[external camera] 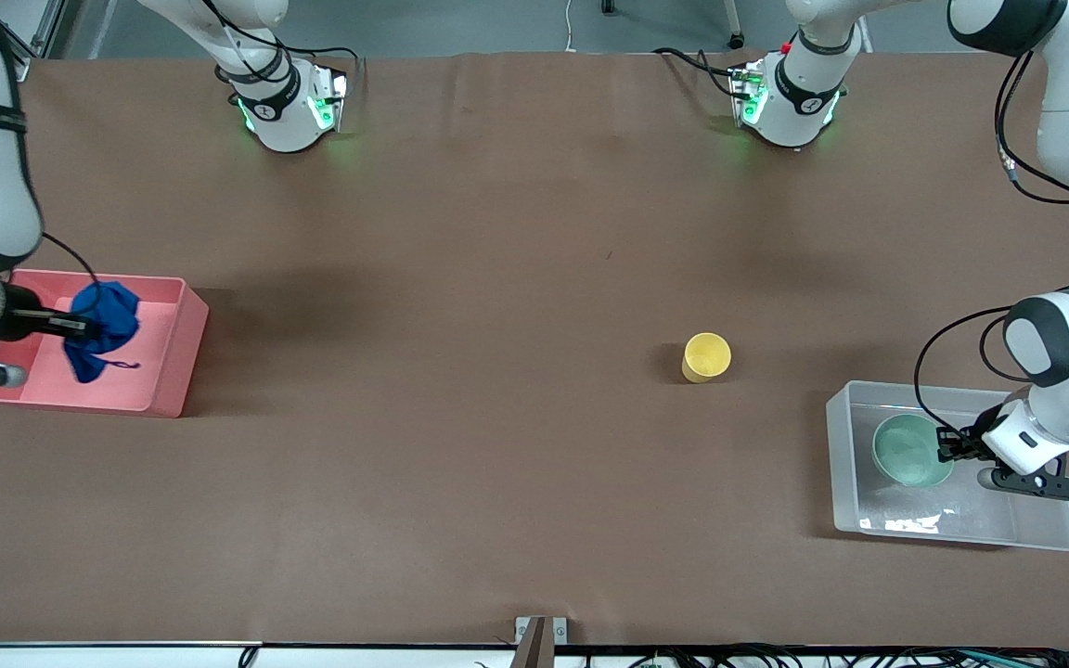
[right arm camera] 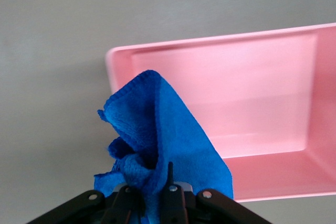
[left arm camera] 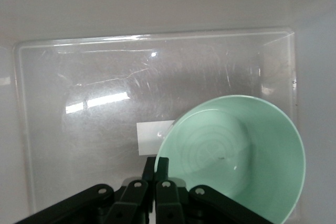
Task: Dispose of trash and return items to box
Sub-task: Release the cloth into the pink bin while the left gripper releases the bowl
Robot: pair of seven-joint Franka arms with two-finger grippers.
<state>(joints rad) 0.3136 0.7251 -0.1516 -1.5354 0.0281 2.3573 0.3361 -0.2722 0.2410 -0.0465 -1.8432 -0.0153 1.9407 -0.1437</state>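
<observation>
My right gripper (external camera: 80, 325) is shut on the blue cloth wad (external camera: 108, 315), which hangs over the pink bin (external camera: 168, 366). In the right wrist view the cloth (right arm camera: 157, 124) bunches between my fingers (right arm camera: 170, 179) with the pink bin (right arm camera: 236, 93) below. My left gripper (external camera: 946, 447) is shut on the rim of the mint-green bowl (external camera: 906, 450), inside the outline of the clear box (external camera: 961, 533). The left wrist view shows the tilted bowl (left arm camera: 236, 156) over the box's bottom (left arm camera: 79, 129) and its white label (left arm camera: 149, 137). The yellow cup (external camera: 706, 357) stands on the table.
The brown table (external camera: 460, 417) lies bare but for the yellow cup between the two bins. The pink bin sits at the right arm's end, the clear box at the left arm's end. Both arm bases (external camera: 284, 102) stand along the back edge.
</observation>
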